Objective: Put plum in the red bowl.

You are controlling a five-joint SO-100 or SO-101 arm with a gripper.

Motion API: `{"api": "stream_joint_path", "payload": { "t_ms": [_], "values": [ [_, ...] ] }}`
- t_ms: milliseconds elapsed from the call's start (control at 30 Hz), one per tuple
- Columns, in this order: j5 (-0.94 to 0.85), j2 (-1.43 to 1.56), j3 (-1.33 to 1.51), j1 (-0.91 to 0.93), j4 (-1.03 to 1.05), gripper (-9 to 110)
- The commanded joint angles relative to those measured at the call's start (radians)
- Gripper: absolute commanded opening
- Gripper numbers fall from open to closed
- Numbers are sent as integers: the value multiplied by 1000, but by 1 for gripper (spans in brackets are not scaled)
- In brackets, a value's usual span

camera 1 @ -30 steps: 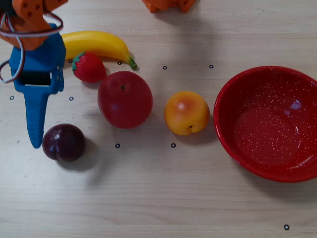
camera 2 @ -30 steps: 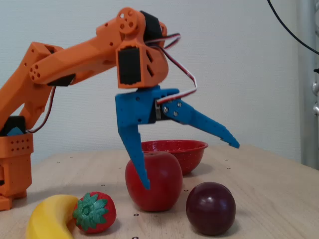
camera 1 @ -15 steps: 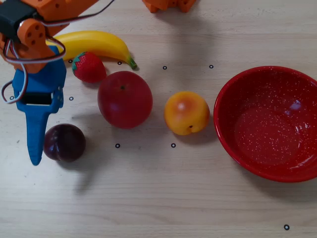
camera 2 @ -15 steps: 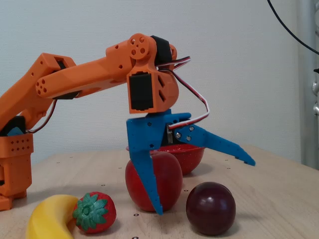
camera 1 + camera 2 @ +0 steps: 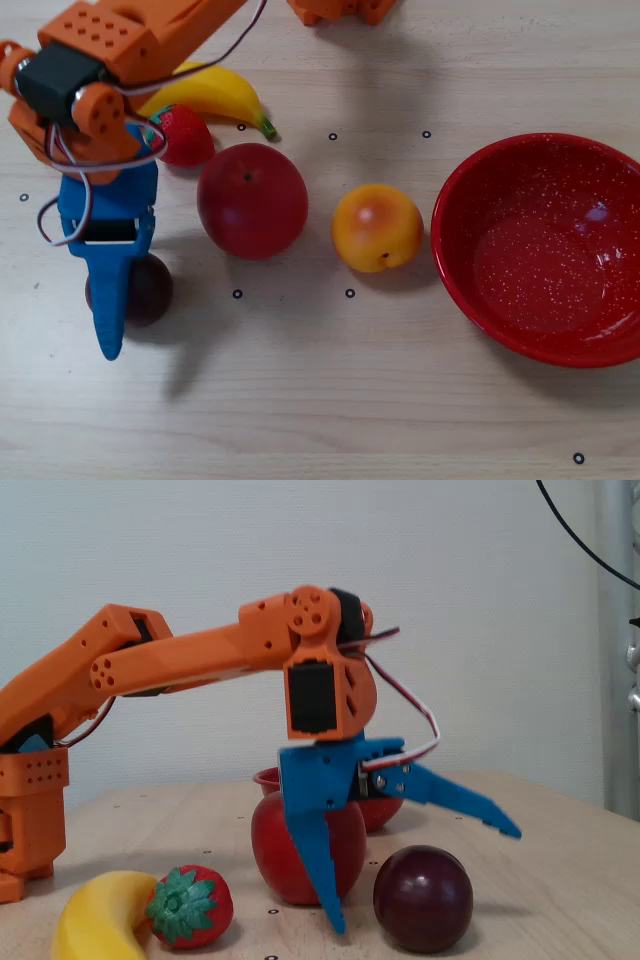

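Starting at the left of the overhead view, my claw [image 5: 112, 300] hangs over the plum [image 5: 135, 289], its blue finger [image 5: 110, 310] pointing toward the bottom of the picture and covering the plum's left half, so only a dark crescent shows to the right of it. The fixed view makes the relation plainer: my claw [image 5: 425, 880] is spread wide, holding nothing, one finger [image 5: 325, 875] reaching down to the table [image 5: 560, 880] just left of the plum [image 5: 423, 897], the other [image 5: 460, 805] angled out above and to the right of it. So the plum sits between the jaws but low, nearer the lower finger; I judge the grasp turns on dropping and closing across it. The plum is round, so no long axis matters. Whether the lower finger already touches it I cannot tell. Further right in the overhead view lie a banana [image 5: 215, 95] and strawberry [image 5: 182, 135], partly under my arm, then the apple [image 5: 252, 200], the peach [image 5: 377, 228], and, close beside it at the far right, the red bowl [image 5: 455, 245], cut off by the picture's edge. In the fixed view the bowl [image 5: 266, 778] is mostly hidden behind the apple [image 5: 285, 850] and my claw.
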Motion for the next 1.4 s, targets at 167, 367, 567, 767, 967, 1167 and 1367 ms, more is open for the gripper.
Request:
{"api": "stream_joint_path", "payload": {
  "t_ms": [167, 367, 567, 767, 967, 1167, 1367],
  "values": [
    [-29, 25, -112, 31, -44, 63],
    [-31, 3, -124, 31, -64, 63],
    [-38, -5, -133, 29, -80, 63],
    [-49, -5, -158, 15, -40, 63],
    [-55, -8, -160, 9, -28, 63],
    [-49, -8, -161, 6, -32, 63],
    [-49, -8, -163, 3, -31, 50]
  ]
}}
